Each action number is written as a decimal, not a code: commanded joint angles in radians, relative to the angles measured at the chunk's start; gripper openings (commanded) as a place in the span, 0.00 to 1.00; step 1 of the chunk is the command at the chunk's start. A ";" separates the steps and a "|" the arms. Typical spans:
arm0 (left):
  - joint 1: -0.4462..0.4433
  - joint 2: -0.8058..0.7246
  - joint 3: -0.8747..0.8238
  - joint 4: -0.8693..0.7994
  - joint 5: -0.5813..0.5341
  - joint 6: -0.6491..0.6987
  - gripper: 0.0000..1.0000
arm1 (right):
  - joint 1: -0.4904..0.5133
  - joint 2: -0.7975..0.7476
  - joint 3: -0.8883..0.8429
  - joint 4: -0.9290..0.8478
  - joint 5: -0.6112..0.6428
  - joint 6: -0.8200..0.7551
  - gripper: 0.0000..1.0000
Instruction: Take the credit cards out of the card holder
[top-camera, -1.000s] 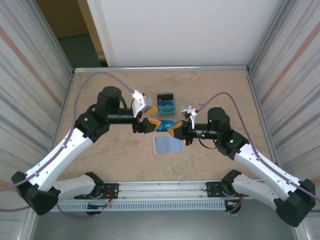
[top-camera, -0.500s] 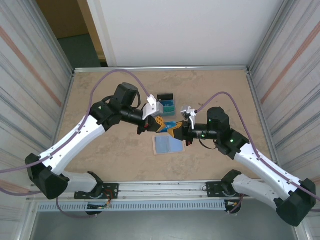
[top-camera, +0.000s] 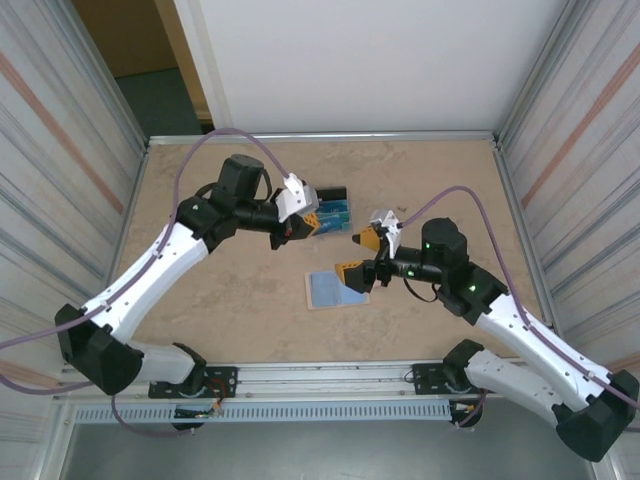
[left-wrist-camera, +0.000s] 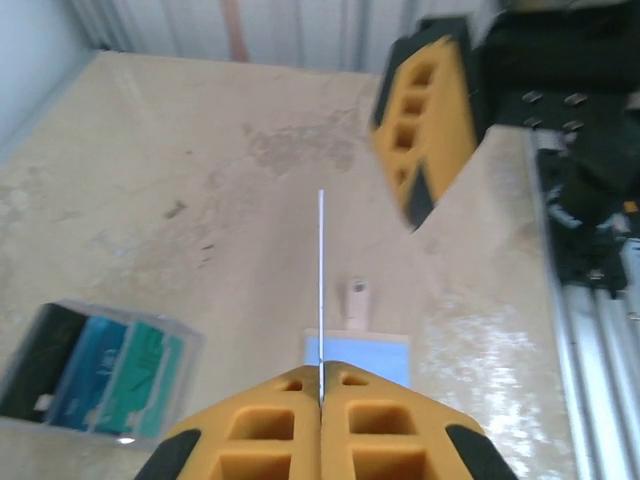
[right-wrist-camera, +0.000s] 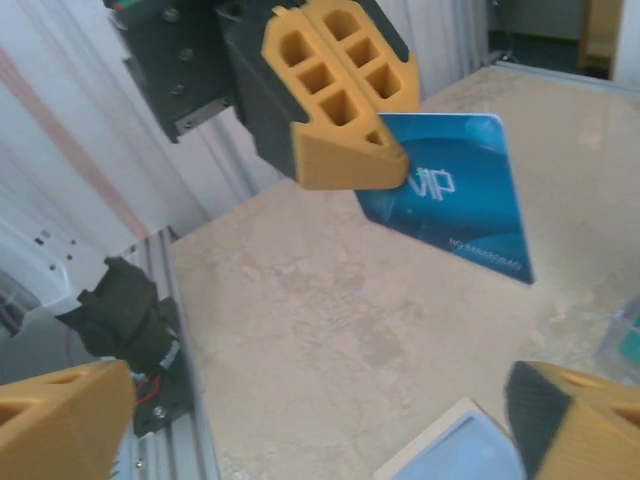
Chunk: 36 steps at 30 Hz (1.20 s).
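My left gripper (top-camera: 308, 226) is shut on a blue credit card (right-wrist-camera: 450, 195) marked VIP and holds it in the air, just left of the set-down cards (top-camera: 333, 210). In the left wrist view that card (left-wrist-camera: 320, 270) shows edge-on between the closed yellow fingers (left-wrist-camera: 270, 430). The card holder (top-camera: 335, 289) lies open on the table with its pale blue lining up and its snap tab (left-wrist-camera: 357, 300) pointing right. My right gripper (top-camera: 360, 256) hangs open just right of the card holder, with nothing between its fingers (right-wrist-camera: 62, 418).
Black, blue and teal cards (left-wrist-camera: 95, 372) lie side by side in a clear tray near the back middle. Metal rails (top-camera: 330, 380) run along the near edge, and corrugated walls (top-camera: 60, 150) close both sides. Bare table (top-camera: 220, 300) lies left of the card holder.
The left gripper closed on the blue card while the right still held it. The right gripper then opened and let go, and the left carried the card back towards the tray.
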 joint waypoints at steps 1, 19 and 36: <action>0.039 0.071 0.020 0.062 -0.063 0.086 0.00 | -0.011 -0.025 0.008 -0.025 0.113 -0.001 0.99; 0.116 0.576 0.311 0.171 -0.078 0.302 0.00 | -0.112 -0.089 -0.062 -0.035 0.453 0.149 0.99; 0.116 0.738 0.379 0.229 -0.100 0.294 0.00 | -0.123 -0.092 -0.062 -0.076 0.458 0.161 0.99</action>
